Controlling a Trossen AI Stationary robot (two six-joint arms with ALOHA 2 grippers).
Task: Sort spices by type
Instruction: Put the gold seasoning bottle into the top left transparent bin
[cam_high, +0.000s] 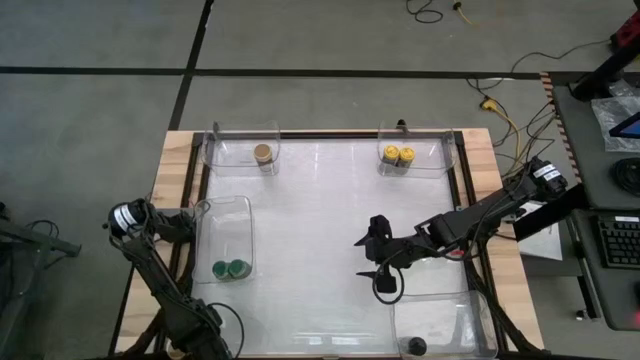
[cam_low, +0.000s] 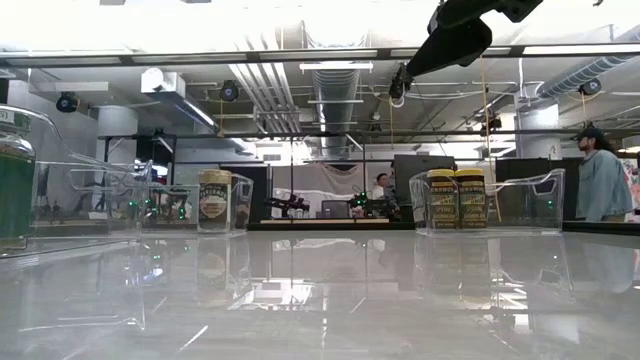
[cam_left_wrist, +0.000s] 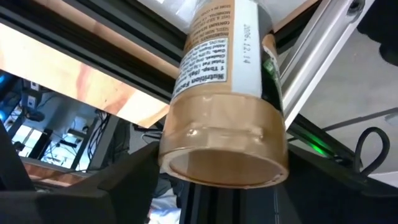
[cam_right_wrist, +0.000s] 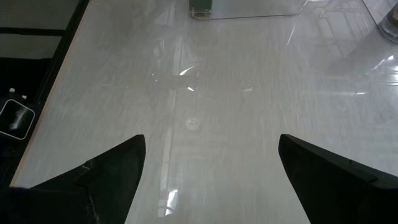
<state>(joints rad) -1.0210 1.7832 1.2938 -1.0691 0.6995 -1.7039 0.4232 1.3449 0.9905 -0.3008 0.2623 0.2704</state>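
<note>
My left gripper (cam_high: 178, 224) is at the table's left edge and is closing on a spice jar (cam_left_wrist: 224, 93) with a white label and tan-brown contents; its tan lid is in view. My right gripper (cam_high: 366, 257) hangs open over the table's middle right and holds nothing. One tan-lidded jar (cam_high: 263, 154) stands in the far left bin. Two yellow-lidded jars (cam_high: 397, 155) stand in the far right bin, two green-lidded jars (cam_high: 232, 268) in the left bin, and a black-lidded jar (cam_high: 417, 346) in the near right bin. My left gripper has the jar at its lid end (cam_left_wrist: 186, 155) between the two fingers (cam_left_wrist: 124, 186), one on each side. The jar's lid faces the wrist camera and its body points away past the fingertips. It is not yet gripped, over the wooden edge and black rail.
Four clear plastic bins sit near the table's corners and left side: far left (cam_high: 240, 140), far right (cam_high: 445, 150), left (cam_high: 225, 215), near right (cam_high: 470, 320). The white table top (cam_right_wrist: 199, 106) lies bare under my right gripper. People stand in the room behind.
</note>
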